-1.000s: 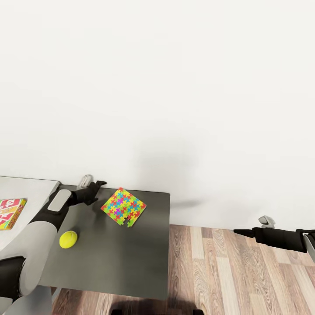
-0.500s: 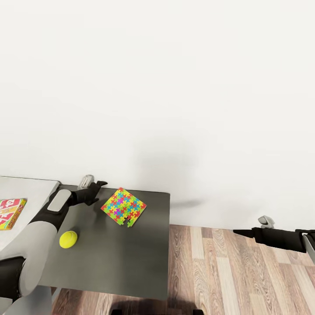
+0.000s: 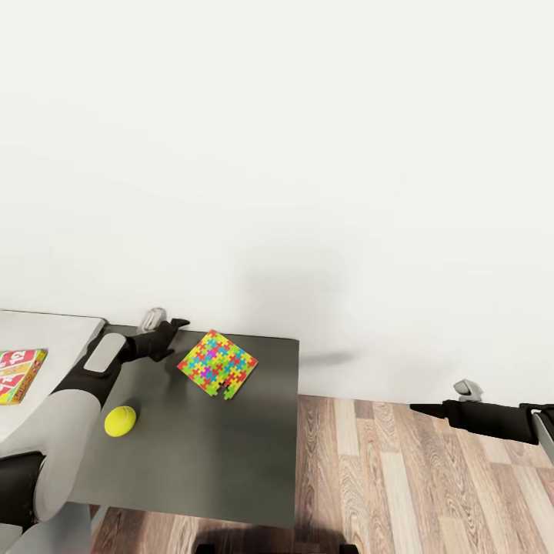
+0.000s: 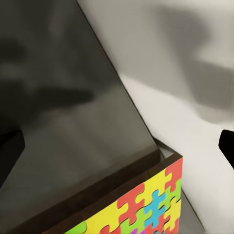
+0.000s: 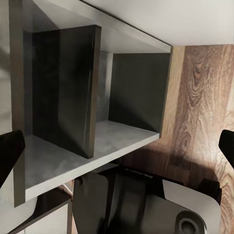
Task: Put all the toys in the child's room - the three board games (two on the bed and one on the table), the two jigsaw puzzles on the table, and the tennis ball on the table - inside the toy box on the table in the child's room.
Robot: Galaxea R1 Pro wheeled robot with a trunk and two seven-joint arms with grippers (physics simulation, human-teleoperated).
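One jigsaw puzzle (image 3: 218, 363) lies flat on the dark grey wing of the table (image 3: 231, 446), near the wall. The tennis ball (image 3: 120, 421) rests on the same wing, closer to me and to the left. A board game (image 3: 17, 375) with a red and yellow lid lies on the light grey wing at the far left. My left gripper (image 3: 175, 326) hovers open just left of the puzzle, by the wall. The left wrist view has the puzzle's corner (image 4: 146, 209) below the open left gripper (image 4: 117, 146). My right gripper (image 3: 422, 408) is open over the floor, right of the table. The toy box and the bed are out of view.
A white wall (image 3: 308, 154) rises directly behind the table. Wood-plank floor (image 3: 400, 477) lies to the right of the table. In the right wrist view, grey shelf compartments (image 5: 97, 97) under the table and part of my base (image 5: 146, 204) are seen.
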